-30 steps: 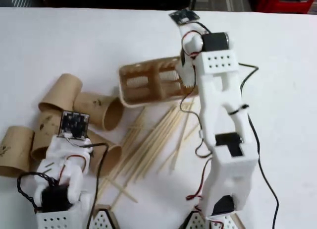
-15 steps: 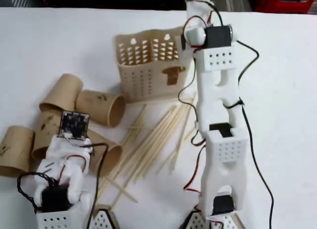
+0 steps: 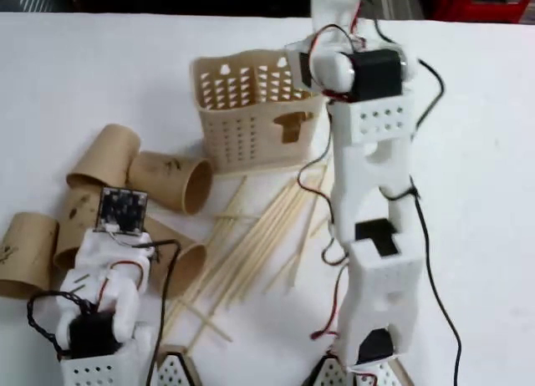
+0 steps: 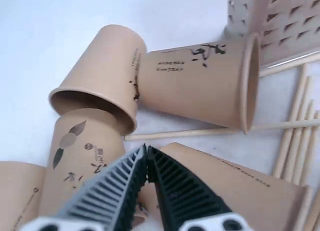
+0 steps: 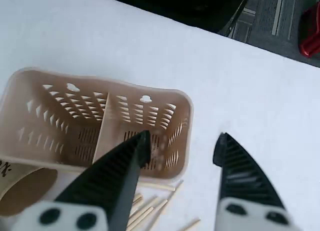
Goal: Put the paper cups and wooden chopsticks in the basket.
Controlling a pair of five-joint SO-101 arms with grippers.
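Observation:
The beige slotted basket (image 3: 251, 110) stands upright at the table's middle back, with two compartments (image 5: 65, 76). Several brown paper cups (image 3: 171, 181) lie on their sides to its left. Wooden chopsticks (image 3: 259, 231) are strewn in front of it. My right gripper (image 5: 182, 146) hangs open above the basket's right end, with nothing between its fingers. My left gripper (image 4: 146, 158) is shut and empty, low over the cups, its tips just above one lying cup (image 4: 85, 156). Two more cups (image 4: 200, 86) lie just beyond it, next to the basket's corner (image 4: 270, 21).
The right arm (image 3: 372, 152) stretches from the front edge up past the chopsticks to the basket. The left arm (image 3: 109, 269) sits at the front left over the cups. Bare white table lies at the far left and the right side.
The basket went from lying on its side to standing upright. The right gripper has since let go of it and risen slightly. The left arm has stayed put.

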